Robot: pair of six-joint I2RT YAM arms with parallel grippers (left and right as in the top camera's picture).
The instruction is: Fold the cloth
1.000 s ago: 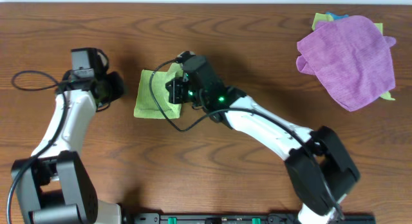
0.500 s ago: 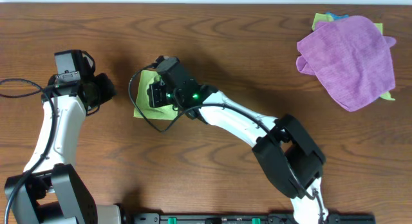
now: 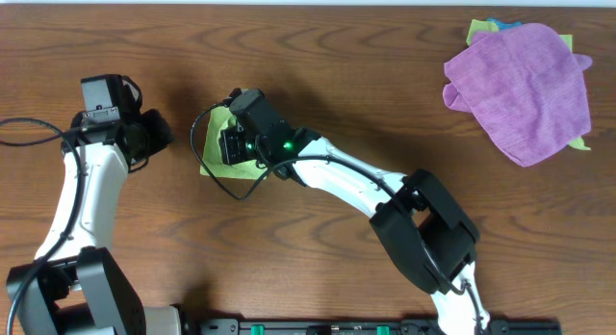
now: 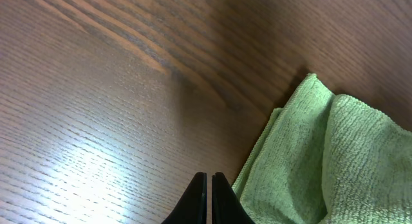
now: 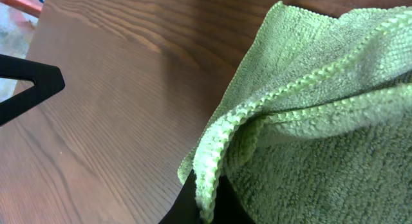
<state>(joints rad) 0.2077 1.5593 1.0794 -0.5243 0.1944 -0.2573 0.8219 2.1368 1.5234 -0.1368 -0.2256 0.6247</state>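
Observation:
A green cloth [image 3: 214,154] lies partly folded on the wooden table, left of centre, mostly under my right arm. My right gripper [image 3: 231,142] is shut on the cloth's edge [image 5: 212,159] and holds that layer over the lower layer [image 5: 309,179]. My left gripper [image 3: 154,135] is shut and empty, just left of the cloth; in the left wrist view its fingertips [image 4: 208,185] are close to the cloth's folded edge [image 4: 302,159] but apart from it.
A purple cloth [image 3: 525,90] lies heaped at the back right over yellow-green and blue cloths [image 3: 481,29]. A black cable [image 3: 207,171] loops from the right wrist over the table by the green cloth. The left arm's tip [image 5: 26,82] shows in the right wrist view.
My right gripper has carried the cloth's edge leftward across the cloth. My left arm has drawn back to the left, away from the cloth, then held still.

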